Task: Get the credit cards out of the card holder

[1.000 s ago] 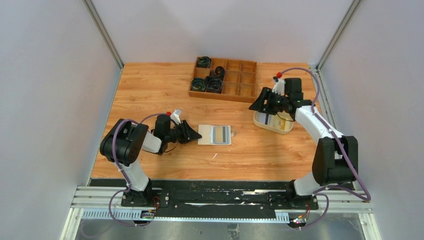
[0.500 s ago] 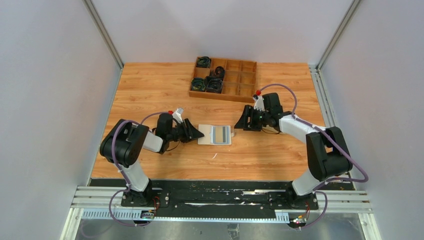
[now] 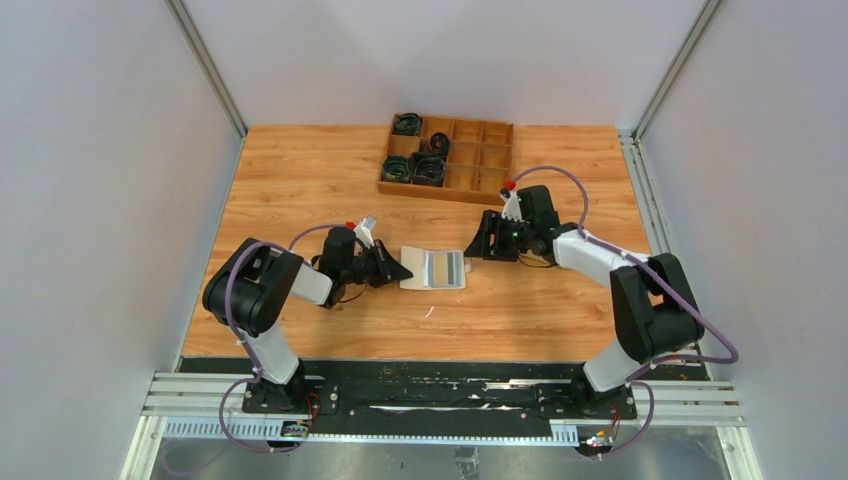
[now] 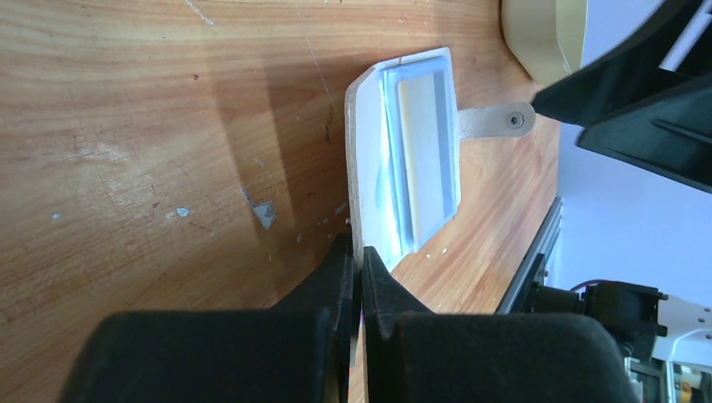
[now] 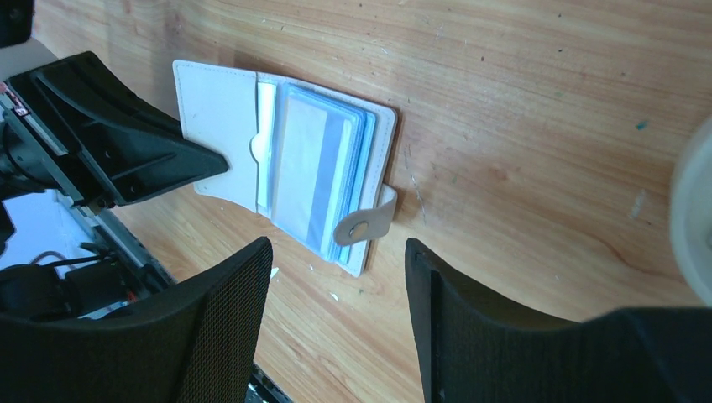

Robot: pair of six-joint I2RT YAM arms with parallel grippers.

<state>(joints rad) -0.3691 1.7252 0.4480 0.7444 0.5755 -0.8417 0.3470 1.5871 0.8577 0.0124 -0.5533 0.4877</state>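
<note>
The card holder (image 3: pixel 432 270) lies open on the wooden table, pale inside up, snap tab (image 5: pixel 365 222) sticking out on its right. The credit cards (image 5: pixel 315 176) sit stacked in its slots, a grey-blue and whitish one on top; a yellowish card (image 4: pixel 417 143) shows in the left wrist view. My left gripper (image 3: pixel 400 271) is shut on the edge of the holder's left flap (image 4: pixel 363 168). My right gripper (image 3: pixel 478 246) hangs open just right of the holder, near the tab, fingertips (image 5: pixel 256 252) apart with nothing between them.
A brown wooden compartment box (image 3: pixel 447 158) with black coiled items stands at the back. A cream oval tray (image 4: pixel 541 34) sits right of the holder, mostly hidden under my right arm in the top view. Frame walls close in both sides.
My right gripper swung left from above the cream tray to the holder's right side. My left gripper advanced and shut on the holder's left flap.
</note>
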